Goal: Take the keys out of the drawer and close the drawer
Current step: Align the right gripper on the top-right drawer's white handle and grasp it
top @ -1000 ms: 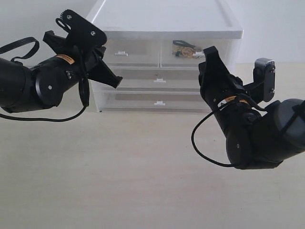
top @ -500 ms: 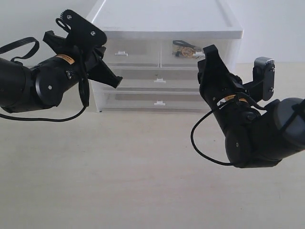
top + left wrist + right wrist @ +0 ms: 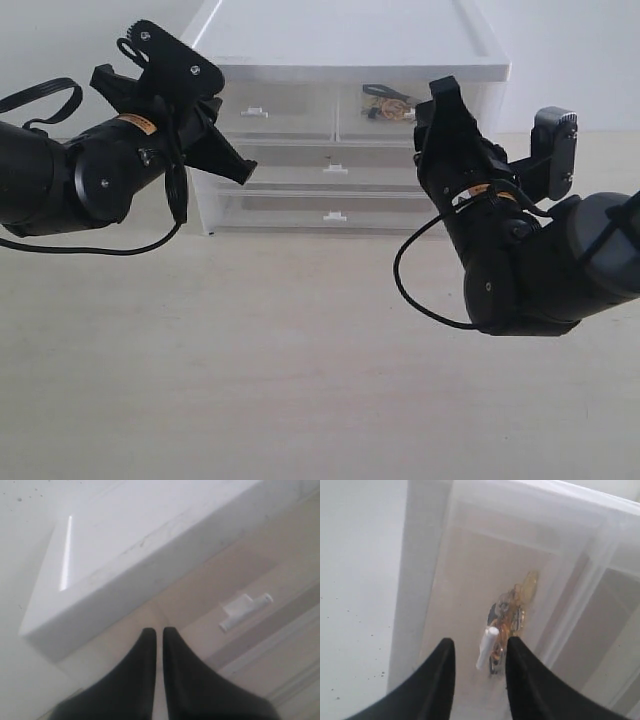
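The white cabinet (image 3: 350,50) stands at the back of the table. Its right-hand clear drawer (image 3: 380,125) sits level with its left twin and holds the keys (image 3: 385,103), a gold bunch seen through the plastic. In the right wrist view the keys (image 3: 511,614) lie just behind the drawer's white tab handle (image 3: 486,648). My right gripper (image 3: 481,641) is open, one finger on each side of that handle, apart from it. My right gripper (image 3: 441,97) hides part of the handle in the exterior view. My left gripper (image 3: 159,630) is shut on nothing, near the cabinet's left top corner.
The left twin drawer (image 3: 275,112) has its own tab handle (image 3: 245,611). Two wide drawers (image 3: 335,169) (image 3: 335,215) lie below. The beige tabletop (image 3: 300,360) stretches in front. A black cable (image 3: 420,300) loops under the right arm.
My right gripper has moved up and in toward the right-hand drawer, now covering part of its handle in the exterior view. The left arm has not moved.
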{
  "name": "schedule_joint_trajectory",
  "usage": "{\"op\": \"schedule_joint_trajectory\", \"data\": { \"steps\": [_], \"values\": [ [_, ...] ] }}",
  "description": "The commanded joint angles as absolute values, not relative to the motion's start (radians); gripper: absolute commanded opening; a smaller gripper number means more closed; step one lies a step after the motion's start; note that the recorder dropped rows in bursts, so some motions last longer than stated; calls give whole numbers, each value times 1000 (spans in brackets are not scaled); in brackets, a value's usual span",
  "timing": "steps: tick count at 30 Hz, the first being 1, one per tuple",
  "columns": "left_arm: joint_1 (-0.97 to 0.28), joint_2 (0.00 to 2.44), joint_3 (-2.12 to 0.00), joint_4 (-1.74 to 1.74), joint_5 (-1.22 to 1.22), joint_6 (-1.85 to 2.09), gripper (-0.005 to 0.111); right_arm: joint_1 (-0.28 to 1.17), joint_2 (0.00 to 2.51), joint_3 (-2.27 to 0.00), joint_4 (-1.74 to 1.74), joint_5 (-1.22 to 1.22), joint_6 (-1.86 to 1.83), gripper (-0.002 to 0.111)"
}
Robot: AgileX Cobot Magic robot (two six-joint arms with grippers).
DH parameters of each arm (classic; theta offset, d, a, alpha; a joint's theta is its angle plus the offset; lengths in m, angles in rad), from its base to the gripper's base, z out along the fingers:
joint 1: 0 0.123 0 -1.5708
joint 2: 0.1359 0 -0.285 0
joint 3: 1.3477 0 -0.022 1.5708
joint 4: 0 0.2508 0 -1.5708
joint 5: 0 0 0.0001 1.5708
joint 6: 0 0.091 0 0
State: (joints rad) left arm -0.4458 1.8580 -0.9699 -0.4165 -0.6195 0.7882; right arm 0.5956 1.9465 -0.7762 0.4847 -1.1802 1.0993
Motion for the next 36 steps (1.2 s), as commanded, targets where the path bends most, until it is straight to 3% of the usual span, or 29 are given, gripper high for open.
{"op": "schedule_joint_trajectory", "data": {
  "steps": [1,7,36],
  "values": [
    [-441,1864,-978,-429,-672,778,4,588,1947,-780,493,-1184,1110,30],
    [-441,1864,-978,-429,-672,778,4,588,1947,-781,517,-1107,1278,30],
    [-441,1864,-978,-429,-672,778,4,588,1947,-884,582,-1022,1225,30]
  ]
}}
